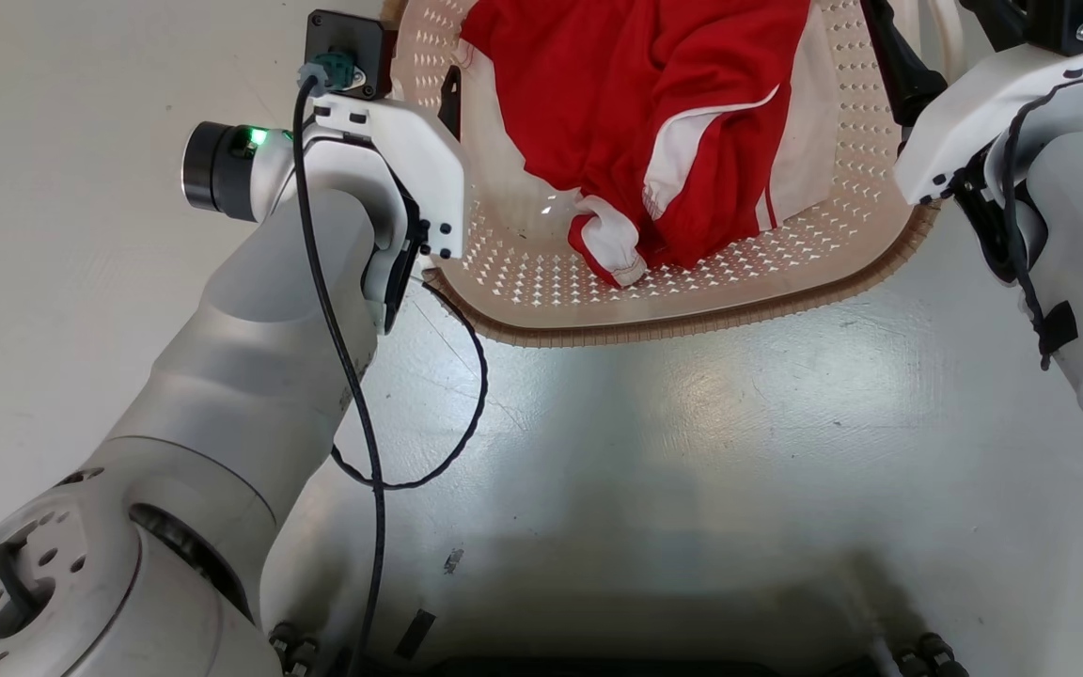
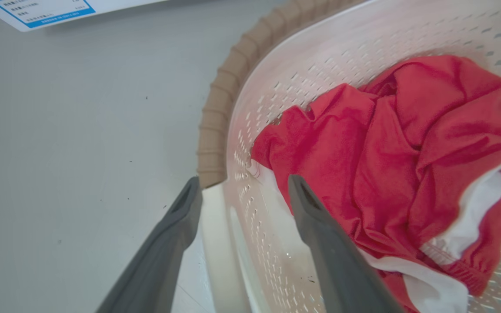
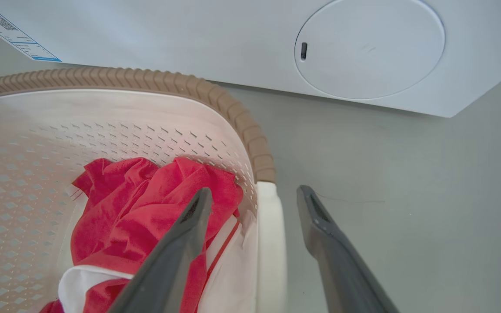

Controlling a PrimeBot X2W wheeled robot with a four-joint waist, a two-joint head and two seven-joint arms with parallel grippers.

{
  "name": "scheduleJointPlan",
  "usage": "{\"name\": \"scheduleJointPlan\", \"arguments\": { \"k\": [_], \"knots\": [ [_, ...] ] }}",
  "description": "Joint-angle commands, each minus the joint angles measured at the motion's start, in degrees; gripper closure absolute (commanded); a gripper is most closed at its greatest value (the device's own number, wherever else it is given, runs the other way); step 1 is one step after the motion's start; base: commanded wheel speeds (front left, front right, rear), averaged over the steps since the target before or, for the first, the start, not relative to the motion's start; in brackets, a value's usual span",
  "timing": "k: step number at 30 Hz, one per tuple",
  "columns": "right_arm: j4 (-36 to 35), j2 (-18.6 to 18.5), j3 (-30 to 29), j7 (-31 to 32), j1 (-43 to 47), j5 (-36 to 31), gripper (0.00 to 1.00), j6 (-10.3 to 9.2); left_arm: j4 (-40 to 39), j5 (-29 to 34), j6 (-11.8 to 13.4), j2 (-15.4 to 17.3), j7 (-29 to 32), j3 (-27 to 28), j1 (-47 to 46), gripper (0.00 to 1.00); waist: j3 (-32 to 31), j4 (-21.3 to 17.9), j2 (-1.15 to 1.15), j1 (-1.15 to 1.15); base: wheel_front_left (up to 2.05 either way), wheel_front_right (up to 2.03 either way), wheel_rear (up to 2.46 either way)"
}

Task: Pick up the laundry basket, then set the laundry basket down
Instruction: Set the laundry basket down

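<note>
Laundry basket (image 1: pixel 692 282), a cream perforated plastic tub of rounded-rectangular outline with a brown woven-look rim (image 3: pixel 242 117), stood on the pale grey floor (image 1: pixel 645 451) directly ahead of the robot, between its two forearms and near the front of a white washing machine (image 3: pixel 233 43). The left gripper (image 2: pixel 244 180) was spread, one dark finger outside the wall and one inside, straddling the white left side handle (image 2: pixel 215 243) without clamping it. The right gripper (image 3: pixel 255 191) was likewise spread across the white right side handle (image 3: pixel 270 243), jaws released. The step in hand appeared to be securing both handles before the lift. Recommended procedure: seat each handle deep between the fingers, close both pairs together, and confirm firm contact on both sides before raising. The inner fingers lay close to a crumpled red garment with white trim (image 1: pixel 635 113); cloth should be kept out of the grip, since fabric between finger and plastic would likely weaken the hold. Both arms should rise at an equal rate to hold the load level. The thin perforated walls would probably flex under uneven load. The basket showed no visible damage: its small holes ran in regular rows, its rim was ribbed, and its interior was only partly filled by the garment.
</note>
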Motion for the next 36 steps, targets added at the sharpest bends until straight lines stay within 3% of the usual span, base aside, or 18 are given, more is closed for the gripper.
{"name": "scheduleJointPlan", "arguments": {
  "k": [1,24,36],
  "knots": [
    [-0.44,0.52,0.13,-0.62,4.22,-0.50,0.00,0.35,-0.04,-0.74,0.72,1.17,-0.56,0.28,-0.45,0.00,-0.05,-0.07,0.00,0.00,0.00,0.00,0.00],
    [-0.28,1.95,-1.96,-0.62,7.20,-2.14,0.00,0.35,1.00,-3.12,0.36,1.17,-1.82,-1.22,1.25,0.00,-4.74,-0.41,0.00,0.00,0.00,0.00,0.00],
    [-3.63,0.69,-6.28,-0.62,10.25,-4.82,0.00,0.35,1.29,-4.36,-0.54,1.17,-3.64,-1.11,5.15,0.00,-12.04,-0.01,0.00,0.00,0.00,0.00,0.00]
  ]
}}
